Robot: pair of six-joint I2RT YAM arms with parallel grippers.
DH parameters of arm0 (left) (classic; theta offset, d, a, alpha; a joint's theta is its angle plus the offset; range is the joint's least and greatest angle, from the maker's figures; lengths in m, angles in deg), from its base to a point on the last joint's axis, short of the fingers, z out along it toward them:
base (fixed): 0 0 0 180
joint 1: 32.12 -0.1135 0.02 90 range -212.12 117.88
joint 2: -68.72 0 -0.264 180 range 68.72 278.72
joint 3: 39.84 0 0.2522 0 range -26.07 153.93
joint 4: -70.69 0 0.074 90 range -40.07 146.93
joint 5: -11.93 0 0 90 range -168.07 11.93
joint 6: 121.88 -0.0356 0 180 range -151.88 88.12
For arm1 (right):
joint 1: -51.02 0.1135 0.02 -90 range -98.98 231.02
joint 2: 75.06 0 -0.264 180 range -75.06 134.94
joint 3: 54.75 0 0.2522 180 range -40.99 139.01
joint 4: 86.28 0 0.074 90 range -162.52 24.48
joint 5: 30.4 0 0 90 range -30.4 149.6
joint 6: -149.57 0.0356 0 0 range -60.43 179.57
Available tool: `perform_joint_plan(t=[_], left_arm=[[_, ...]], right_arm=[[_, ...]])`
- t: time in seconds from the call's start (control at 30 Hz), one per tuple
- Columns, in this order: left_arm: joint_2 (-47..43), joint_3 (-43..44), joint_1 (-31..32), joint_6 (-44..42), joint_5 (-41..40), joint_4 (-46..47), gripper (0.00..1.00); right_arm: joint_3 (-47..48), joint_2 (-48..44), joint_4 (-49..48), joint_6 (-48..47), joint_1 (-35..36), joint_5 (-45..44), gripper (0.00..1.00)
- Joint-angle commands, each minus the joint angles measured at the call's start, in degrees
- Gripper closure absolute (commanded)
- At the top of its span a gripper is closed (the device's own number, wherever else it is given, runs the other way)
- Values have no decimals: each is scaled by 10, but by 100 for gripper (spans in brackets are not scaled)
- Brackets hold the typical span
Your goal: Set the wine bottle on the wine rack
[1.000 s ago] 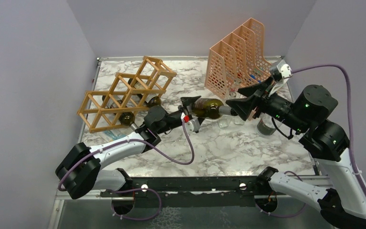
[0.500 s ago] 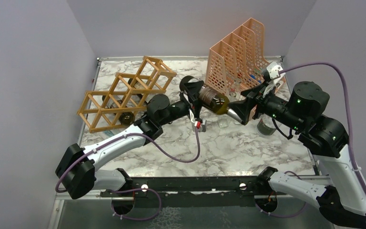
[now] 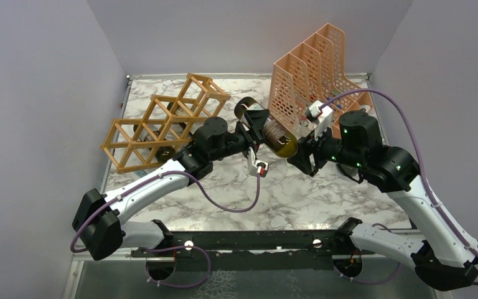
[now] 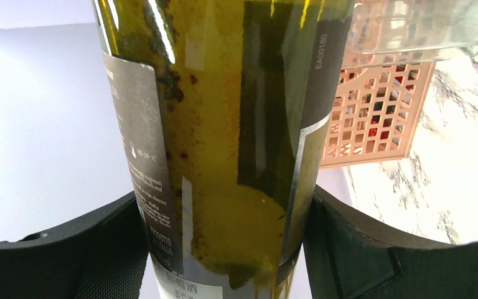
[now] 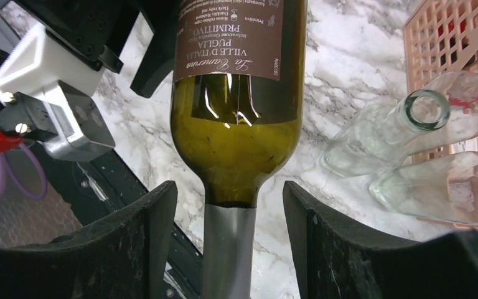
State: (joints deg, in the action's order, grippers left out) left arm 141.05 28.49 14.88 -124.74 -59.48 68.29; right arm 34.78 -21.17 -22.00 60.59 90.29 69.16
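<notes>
Wine bottle point(image 3: 278, 134) held tilted above the worktop point(image 3: 323, 193), near the wine rack point(image 3: 162, 121), left hand point(image 3: 257, 124) clamped on its body, right hand point(image 5: 227, 187) open astride its neck.

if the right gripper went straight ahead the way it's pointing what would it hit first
Most likely the wine bottle: its neck runs between the sides of the open right gripper, and its wider shoulder sits straight ahead, seemingly very close.

One wine rack point(image 3: 164, 123); one wine bottle point(image 3: 278, 134) aloft; seemingly two clear bottles point(image 5: 379, 140).
</notes>
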Motion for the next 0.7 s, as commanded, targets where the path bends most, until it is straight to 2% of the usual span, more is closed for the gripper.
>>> perform_joint_plan(t=[0.0,0.3,0.67], left_arm=[[-33,23,3,-29,4,40,100],[-26,33,2,-36,3,53,100],[-24,41,2,-21,-2,56,100]], right_arm=[[-14,12,8,3,-1,20,35],[-51,29,-20,14,-1,21,36],[-78,39,-52,33,-2,18,47]])
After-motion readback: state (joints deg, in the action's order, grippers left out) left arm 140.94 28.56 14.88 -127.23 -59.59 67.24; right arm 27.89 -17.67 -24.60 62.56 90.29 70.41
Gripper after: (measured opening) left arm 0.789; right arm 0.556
